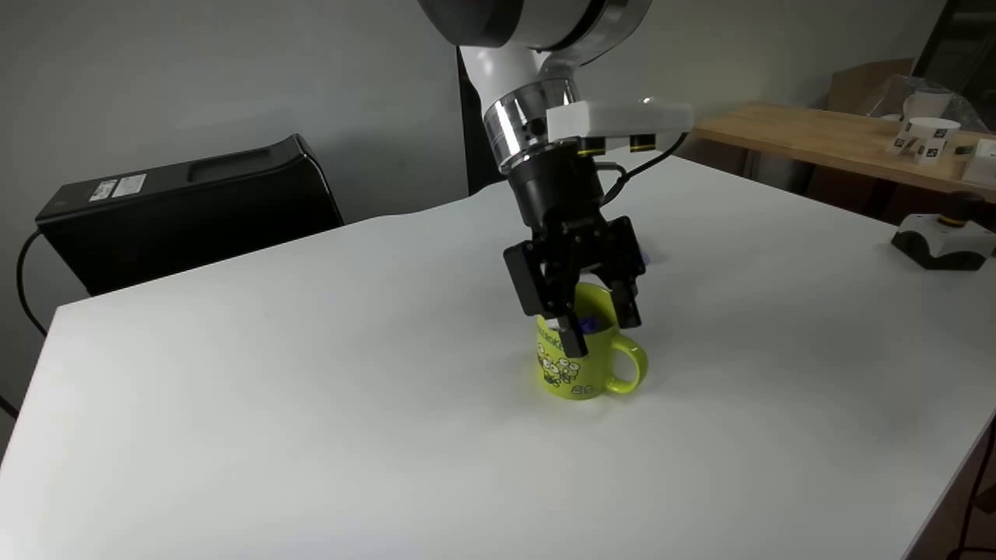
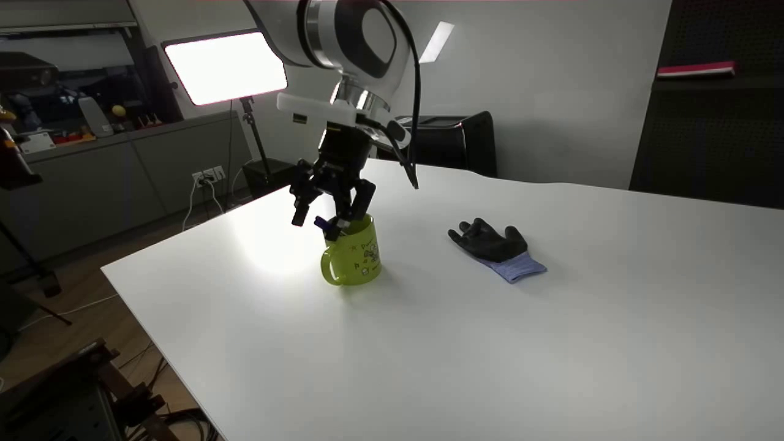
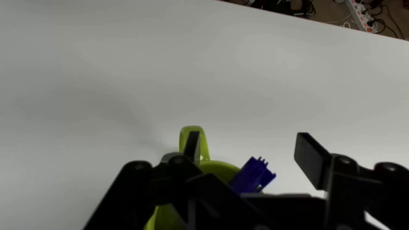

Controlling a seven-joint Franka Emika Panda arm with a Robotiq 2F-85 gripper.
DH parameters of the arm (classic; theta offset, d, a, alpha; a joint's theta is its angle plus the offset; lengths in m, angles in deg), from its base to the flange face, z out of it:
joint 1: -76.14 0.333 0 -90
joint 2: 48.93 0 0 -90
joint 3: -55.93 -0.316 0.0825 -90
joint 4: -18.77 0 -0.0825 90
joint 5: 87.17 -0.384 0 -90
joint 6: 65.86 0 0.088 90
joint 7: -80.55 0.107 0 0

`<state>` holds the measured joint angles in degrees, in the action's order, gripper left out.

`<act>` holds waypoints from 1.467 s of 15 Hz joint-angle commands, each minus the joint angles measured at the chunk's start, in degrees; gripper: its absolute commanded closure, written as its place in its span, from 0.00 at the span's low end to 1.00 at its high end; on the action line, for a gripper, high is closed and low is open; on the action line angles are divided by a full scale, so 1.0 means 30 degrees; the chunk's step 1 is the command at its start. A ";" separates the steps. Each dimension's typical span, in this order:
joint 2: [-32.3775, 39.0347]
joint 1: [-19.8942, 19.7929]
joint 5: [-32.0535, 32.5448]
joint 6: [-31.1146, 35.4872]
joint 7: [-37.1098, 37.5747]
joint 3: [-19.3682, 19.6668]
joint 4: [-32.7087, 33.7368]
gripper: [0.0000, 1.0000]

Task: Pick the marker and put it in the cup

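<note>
While the end effector (image 3: 251, 153) hangs over the cup (image 1: 562, 379), fingers (image 3: 307, 156) spread wide, we've got the marker (image 3: 250, 175) slanting inside, cap (image 2: 321, 223) aimed between one and two o'clock in the wrist view; in an exterior view, a glove (image 2: 493, 245) lies at the cup's three o'clock!

Above your black gripper (image 1: 600, 327), your arm (image 2: 352, 58) is whitish, with dark grey covers (image 1: 471, 19), a shiny silver collar (image 1: 529, 120) and a white oblong box (image 1: 618, 119). A thick black cable (image 2: 418, 92) hangs above and beside the gripper, which carries round screw heads (image 3: 345, 158).
</note>
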<state>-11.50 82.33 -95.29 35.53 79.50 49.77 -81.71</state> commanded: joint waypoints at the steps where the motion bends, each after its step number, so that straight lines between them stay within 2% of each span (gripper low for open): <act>1: 0.0201 0.0339 0.0293 0.0181 0.0589 0.0120 0.0464 0.00; 5: -0.0910 0.0819 0.1207 0.1012 0.0600 0.0118 -0.0165 0.00; 11: -0.1698 0.1079 0.1838 0.0985 0.0504 0.0061 -0.0083 0.00; 22: -0.4929 0.1557 0.3780 0.5738 0.1736 0.0154 -0.3327 0.00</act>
<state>-22.43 86.20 -85.61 49.07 81.66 49.80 -87.02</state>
